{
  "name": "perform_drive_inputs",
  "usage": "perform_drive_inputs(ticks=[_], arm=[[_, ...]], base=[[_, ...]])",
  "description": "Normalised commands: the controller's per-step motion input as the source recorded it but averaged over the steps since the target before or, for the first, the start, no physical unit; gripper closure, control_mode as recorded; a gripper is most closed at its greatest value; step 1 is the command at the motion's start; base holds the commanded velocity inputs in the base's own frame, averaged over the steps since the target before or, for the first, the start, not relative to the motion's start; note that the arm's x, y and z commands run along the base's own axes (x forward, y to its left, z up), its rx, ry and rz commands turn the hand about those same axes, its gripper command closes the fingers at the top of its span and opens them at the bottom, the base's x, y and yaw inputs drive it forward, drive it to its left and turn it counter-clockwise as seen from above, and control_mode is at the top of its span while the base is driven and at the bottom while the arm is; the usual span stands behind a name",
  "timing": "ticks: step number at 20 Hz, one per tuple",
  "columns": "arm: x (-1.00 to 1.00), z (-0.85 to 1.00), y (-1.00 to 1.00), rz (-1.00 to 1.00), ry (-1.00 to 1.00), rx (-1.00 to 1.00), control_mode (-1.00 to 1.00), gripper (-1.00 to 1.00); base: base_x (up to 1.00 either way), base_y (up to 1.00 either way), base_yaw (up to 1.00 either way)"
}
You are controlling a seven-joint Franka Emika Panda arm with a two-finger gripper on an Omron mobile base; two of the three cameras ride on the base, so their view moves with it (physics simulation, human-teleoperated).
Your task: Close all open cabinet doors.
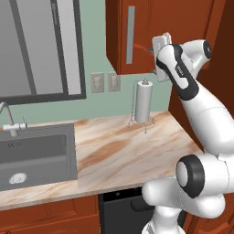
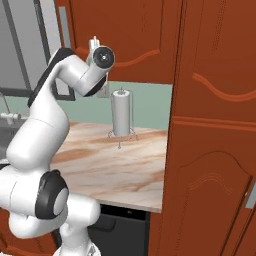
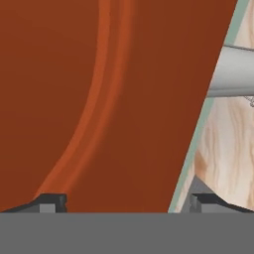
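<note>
Contact looks imminent: in the hand view the cabinet door [image 3: 99,99] fills the left and centre of the frame, its carved groove curving down toward the lower left, and the gripper [image 3: 128,202] sits right up against it with its two dark tips spread wide and nothing between them. In the left base view the gripper [image 1: 161,45] is at upper centre, in front of the lower part of that door [image 1: 132,34], right of its silver handle [image 1: 130,28].

The push lands near the door's edge, so the tips may slide off the smooth wood and swing down toward the paper towel roll [image 1: 143,101] standing on the counter [image 1: 114,151] below. The tall door [image 2: 215,130] on the right of the right base view stands well away from the arm and its elbow.
</note>
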Motion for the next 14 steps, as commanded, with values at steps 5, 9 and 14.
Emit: perform_drive_inputs(ticks=[5,9,14], arm=[[0.16,-0.10,0.00,-0.01,0.00,0.00,-1.00,-1.00],[0.24,-0.06,0.00,-0.02,0.04,0.00,-1.00,-1.00],[0.42,-0.12,0.01,-0.07,0.05,-0.01,-1.00,-1.00]], base=[[0.00,0.00,0.00],[0.00,0.00,0.00],[0.00,0.00,0.00]])
